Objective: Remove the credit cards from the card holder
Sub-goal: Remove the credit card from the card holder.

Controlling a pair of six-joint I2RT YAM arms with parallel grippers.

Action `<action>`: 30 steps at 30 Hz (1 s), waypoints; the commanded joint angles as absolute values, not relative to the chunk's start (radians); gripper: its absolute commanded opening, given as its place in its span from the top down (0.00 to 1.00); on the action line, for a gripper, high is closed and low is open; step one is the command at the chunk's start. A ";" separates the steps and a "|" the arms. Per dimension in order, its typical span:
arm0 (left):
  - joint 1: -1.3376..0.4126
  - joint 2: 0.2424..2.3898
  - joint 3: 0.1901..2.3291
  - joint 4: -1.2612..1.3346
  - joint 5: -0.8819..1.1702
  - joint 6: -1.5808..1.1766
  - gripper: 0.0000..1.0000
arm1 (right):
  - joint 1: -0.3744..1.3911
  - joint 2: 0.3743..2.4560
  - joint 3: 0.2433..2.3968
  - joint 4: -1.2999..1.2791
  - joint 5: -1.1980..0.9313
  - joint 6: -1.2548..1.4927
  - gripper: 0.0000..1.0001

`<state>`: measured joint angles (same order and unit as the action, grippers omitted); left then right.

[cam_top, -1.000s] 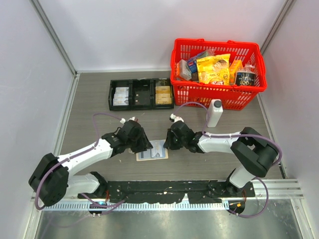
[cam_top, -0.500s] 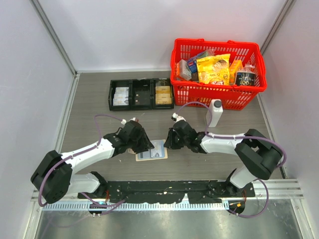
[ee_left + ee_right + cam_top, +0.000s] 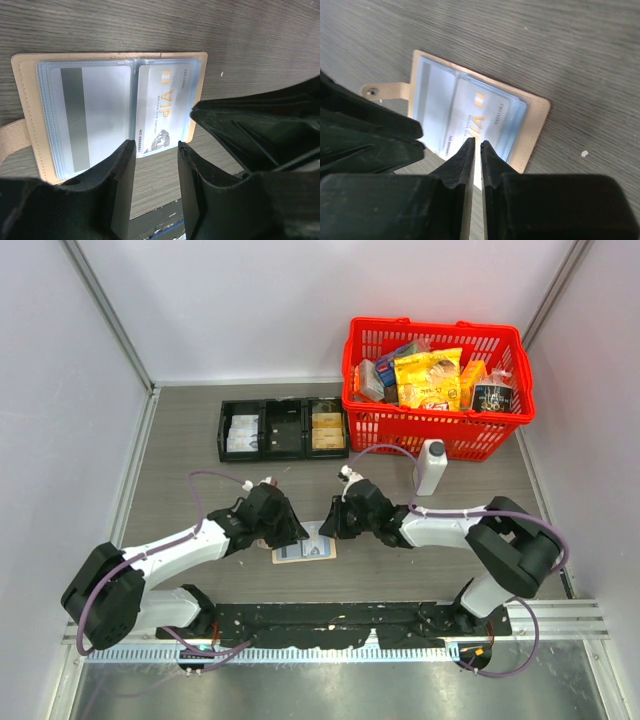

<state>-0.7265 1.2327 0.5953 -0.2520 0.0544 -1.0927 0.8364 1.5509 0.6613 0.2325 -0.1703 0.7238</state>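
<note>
The tan card holder [image 3: 308, 552] lies open and flat on the table between my two grippers, its snap tab [image 3: 370, 91] to one side. Its clear sleeves hold credit cards: a pale card with a grey stripe [image 3: 95, 120] and a white VIP card [image 3: 162, 115] whose lower end pokes out past the holder's edge. My left gripper [image 3: 156, 150] hovers open just off that protruding end, nothing between its fingers. My right gripper [image 3: 476, 142] is shut to a thin slit, its tips over the VIP card [image 3: 475, 120] and holding nothing.
A black three-compartment tray [image 3: 283, 430] sits behind the holder. A red basket [image 3: 440, 445] full of packets stands at the back right, with a white bottle [image 3: 431, 467] in front of it. The black mounting rail [image 3: 330, 620] runs along the near edge.
My right gripper has crept slightly left onto the card holder. The left arm's elbow shifted a little; its gripper stays by the holder.
</note>
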 commanded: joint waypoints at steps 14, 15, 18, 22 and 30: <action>-0.732 1.281 0.578 -0.181 0.038 -1.100 0.58 | 0.796 1.693 0.584 0.268 -0.224 0.848 0.89; -0.730 1.287 0.581 -0.183 0.037 -1.098 0.58 | 0.796 1.697 0.584 0.268 -0.224 0.847 0.89; -0.730 1.315 0.581 -0.167 0.041 -1.100 0.58 | 0.795 1.703 0.587 0.271 -0.229 0.847 0.89; -0.730 1.362 0.586 -0.166 0.038 -1.097 0.58 | 0.795 1.707 0.588 0.273 -0.232 0.848 0.89; -0.723 1.397 0.557 -0.111 0.064 -1.126 0.59 | 0.793 1.709 0.586 0.275 -0.233 0.848 0.89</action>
<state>-0.7265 1.3746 0.5831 -0.1497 0.0620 -1.1038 0.7944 1.6676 0.6167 0.3786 -0.2607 0.8692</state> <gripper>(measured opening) 0.416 0.112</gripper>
